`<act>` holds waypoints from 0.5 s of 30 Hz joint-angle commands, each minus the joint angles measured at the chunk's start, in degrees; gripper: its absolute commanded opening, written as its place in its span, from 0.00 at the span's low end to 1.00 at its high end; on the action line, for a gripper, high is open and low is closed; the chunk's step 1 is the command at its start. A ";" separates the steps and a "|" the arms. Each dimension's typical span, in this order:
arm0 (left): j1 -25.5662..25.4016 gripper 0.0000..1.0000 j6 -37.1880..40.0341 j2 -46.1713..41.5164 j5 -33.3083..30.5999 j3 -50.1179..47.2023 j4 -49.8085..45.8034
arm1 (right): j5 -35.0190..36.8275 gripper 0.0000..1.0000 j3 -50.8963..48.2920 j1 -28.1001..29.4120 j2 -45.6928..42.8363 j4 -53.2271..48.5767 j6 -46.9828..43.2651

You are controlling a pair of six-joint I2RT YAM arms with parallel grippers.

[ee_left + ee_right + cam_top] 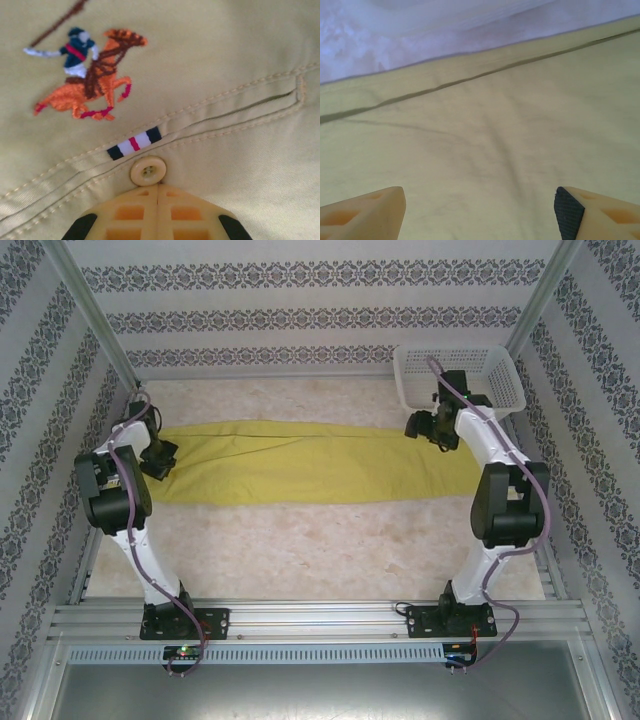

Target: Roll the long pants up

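Your long pants (300, 472) stretched flat across the table (300, 550), your left gripper (157, 189) by the pocket button (148, 170), jaws pressed together on nothing, your right gripper (480, 192) over the leg end, jaws wide apart, empty

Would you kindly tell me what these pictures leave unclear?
- Top view: the long pants' right end, hidden behind the right arm.
- Top view: their left end, under the left gripper.
- Left wrist view: whether the shut fingers touch cloth, too close.
- Right wrist view: pale surface beyond the pants, blurred.
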 commanded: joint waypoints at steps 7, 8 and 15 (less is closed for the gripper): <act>8.61 0.00 0.65 -0.94 -13.14 -0.01 -9.89 | -4.68 0.82 5.47 -12.93 2.65 -8.56 -8.22; 8.88 0.00 0.85 -1.18 -13.02 0.03 -9.50 | -4.73 0.82 6.95 -13.75 3.86 -9.74 -9.10; 8.91 0.12 2.61 -1.69 -5.42 1.07 -4.67 | -1.49 0.83 11.18 -15.16 11.37 -10.92 -12.70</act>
